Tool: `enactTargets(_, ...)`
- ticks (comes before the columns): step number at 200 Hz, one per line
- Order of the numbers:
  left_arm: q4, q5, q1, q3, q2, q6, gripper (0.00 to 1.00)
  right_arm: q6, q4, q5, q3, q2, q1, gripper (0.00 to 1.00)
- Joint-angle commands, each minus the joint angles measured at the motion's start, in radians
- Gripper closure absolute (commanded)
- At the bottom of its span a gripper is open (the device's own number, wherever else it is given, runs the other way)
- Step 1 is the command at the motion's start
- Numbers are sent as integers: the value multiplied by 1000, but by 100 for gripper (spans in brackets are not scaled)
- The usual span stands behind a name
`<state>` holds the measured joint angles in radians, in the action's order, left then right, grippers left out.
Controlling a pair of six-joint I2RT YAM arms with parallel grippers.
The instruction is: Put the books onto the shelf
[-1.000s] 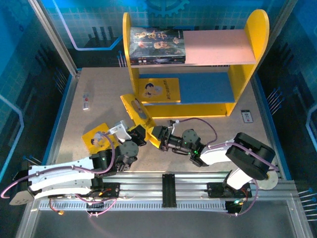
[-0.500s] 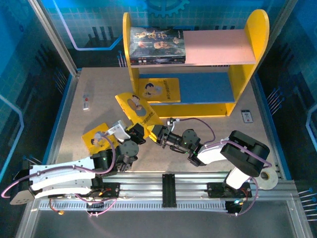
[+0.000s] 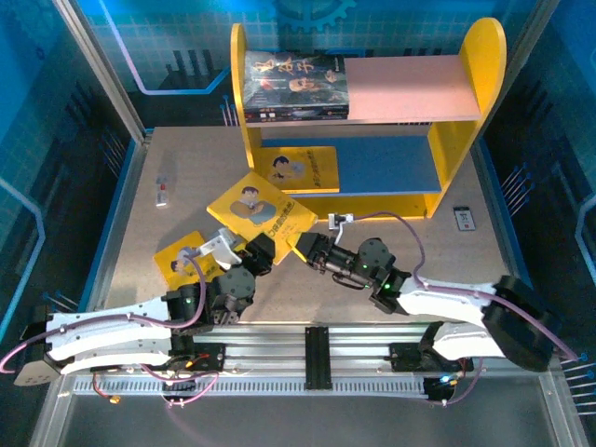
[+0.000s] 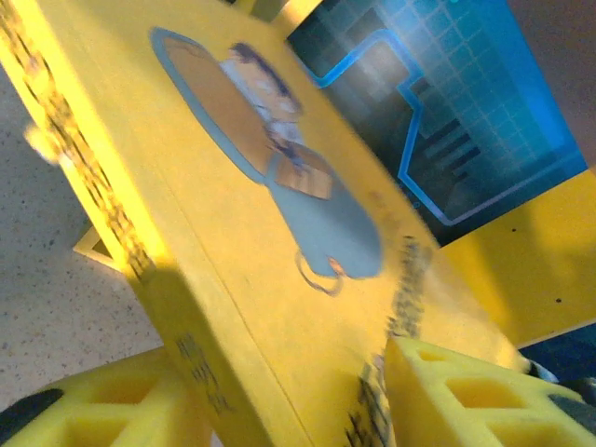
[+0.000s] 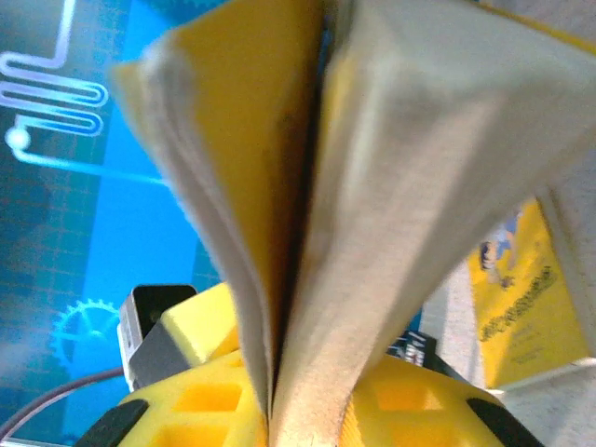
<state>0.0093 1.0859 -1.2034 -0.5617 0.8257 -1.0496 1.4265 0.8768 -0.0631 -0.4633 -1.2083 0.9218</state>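
A yellow book with a cartoon figure hangs tilted over the table in front of the shelf. My right gripper is shut on its near right edge, and the pages fan out from between the yellow fingers. My left gripper is at the book's near left corner with its jaws apart. The cover lies loose between the pads. A second yellow book lies under the left arm. A third rests on the blue lower board. A dark book lies on the pink upper board.
A small white device lies at the table's left. A small black one lies to the right of the shelf. The right halves of both shelf boards are bare. Blue walls close in the table on three sides.
The right gripper closed on the yellow book and swung it from edge-on to cover-up, while its arm stretched out and raised it. The left gripper let go and opened.
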Motion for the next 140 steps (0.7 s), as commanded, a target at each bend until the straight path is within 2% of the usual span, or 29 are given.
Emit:
enactTargets(1, -72, 11, -3, -30, -32, -31, 48, -166, -224, 23, 9, 119, -5, 78)
enactTargets(25, -150, 20, -2, -43, -51, -55, 44, -210, -340, -3, 27, 229, -43, 79)
enactTargets(57, -290, 40, -2, -92, -66, -67, 40, -255, -478, -96, 44, 335, -110, 79)
enactTargets(97, -425, 27, 20, -173, -85, 19, 34, -333, -670, -253, 29, 451, -227, 80)
enactTargets(119, -520, -52, 75, -234, -85, 73, 32, -381, -786, -329, 1, 514, -305, 80)
enactTargets(140, -539, -237, 182, -263, -75, 139, 32, -404, -849, -409, -22, 542, -381, 80)
